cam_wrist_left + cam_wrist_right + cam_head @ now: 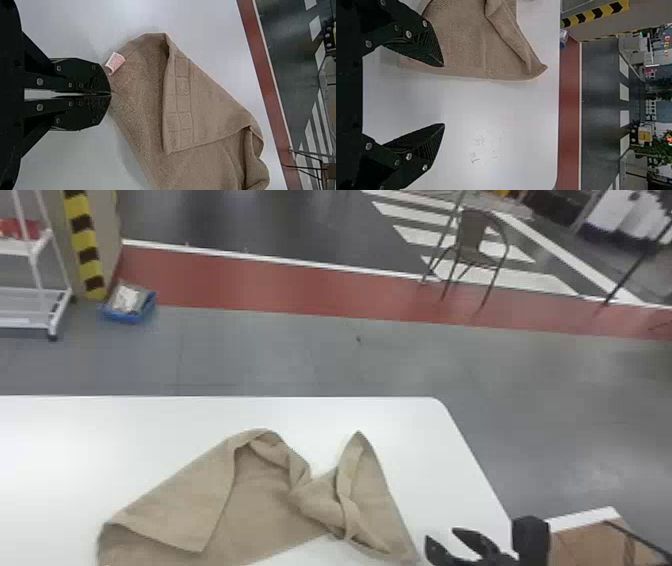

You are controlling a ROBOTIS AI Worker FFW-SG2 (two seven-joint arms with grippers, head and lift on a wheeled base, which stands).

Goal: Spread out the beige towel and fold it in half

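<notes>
The beige towel [270,500] lies crumpled on the white table, with a folded-over flap at its left and a twisted, peaked part at its right. At the bottom right of the head view is my right gripper [442,541], just right of the towel's near right corner. In the right wrist view my right gripper [443,95] stands open, one finger over the towel [466,43], the other over bare table. My left gripper [111,93] is shut on the edge of the towel [142,91], beside a small white and red tag [115,63].
The white table [60,450] has its rounded far right corner beyond the towel. A cardboard box [590,545] stands at the bottom right, past the table's edge. On the floor behind are a chair [472,240], a blue tray [127,315] and a white rack [30,290].
</notes>
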